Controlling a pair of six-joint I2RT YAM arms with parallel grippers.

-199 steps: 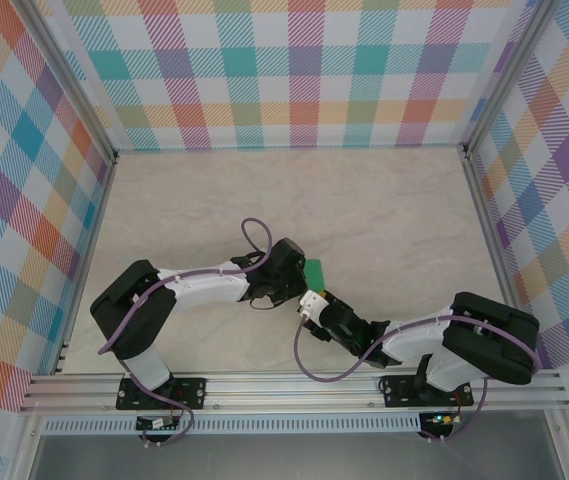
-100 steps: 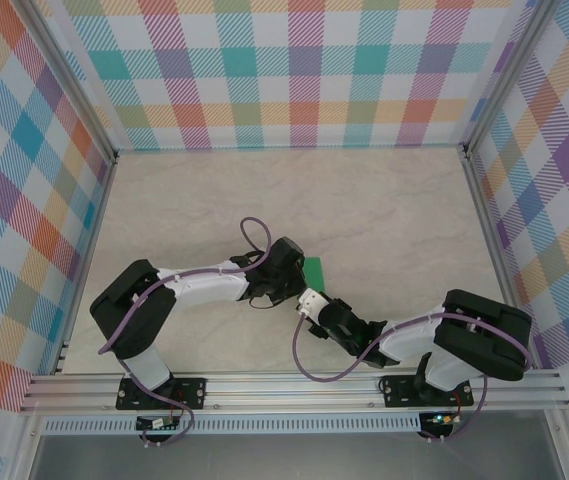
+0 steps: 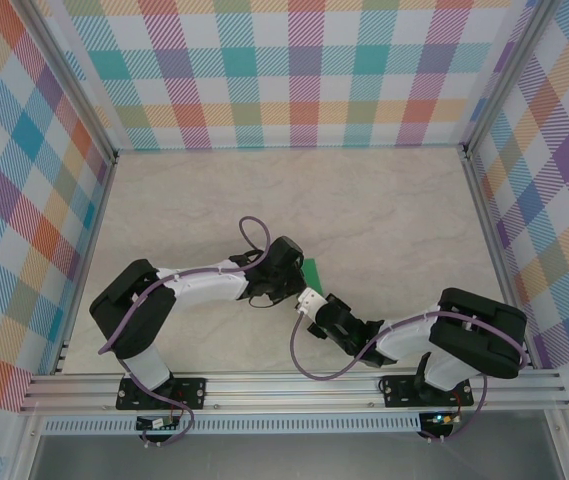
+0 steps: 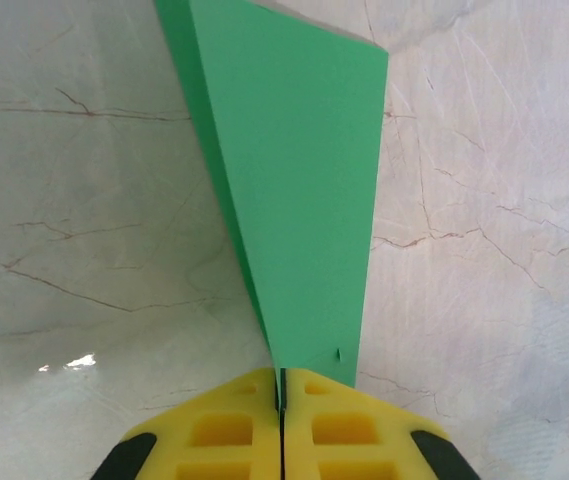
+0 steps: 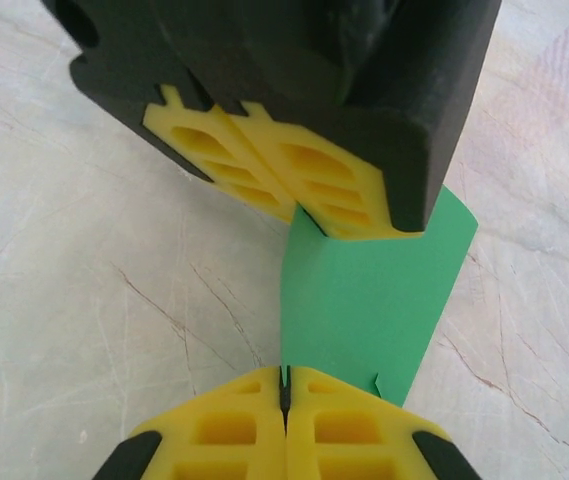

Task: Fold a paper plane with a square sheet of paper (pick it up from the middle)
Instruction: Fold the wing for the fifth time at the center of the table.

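The green sheet of paper (image 4: 294, 200) is folded into a narrow, layered strip and is held just above the marble tabletop. My left gripper (image 4: 282, 395) is shut on one end of it, with the paper edge pinched in the seam between the yellow pads. My right gripper (image 5: 285, 385) is shut on the same end of the paper (image 5: 364, 300). The left gripper (image 5: 299, 212) faces it from close by. From above, a small green corner of the paper (image 3: 313, 272) shows between the left gripper (image 3: 299, 281) and the right gripper (image 3: 307, 292), near the table's middle front.
The beige marble tabletop (image 3: 384, 210) stretches open behind and to both sides of the arms. Checked walls close it in on three sides. A metal rail (image 3: 294, 385) with both arm bases runs along the near edge.
My right gripper has closed onto the paper's near end and slid slightly left toward the left gripper. The left arm has stayed put, still holding the paper.
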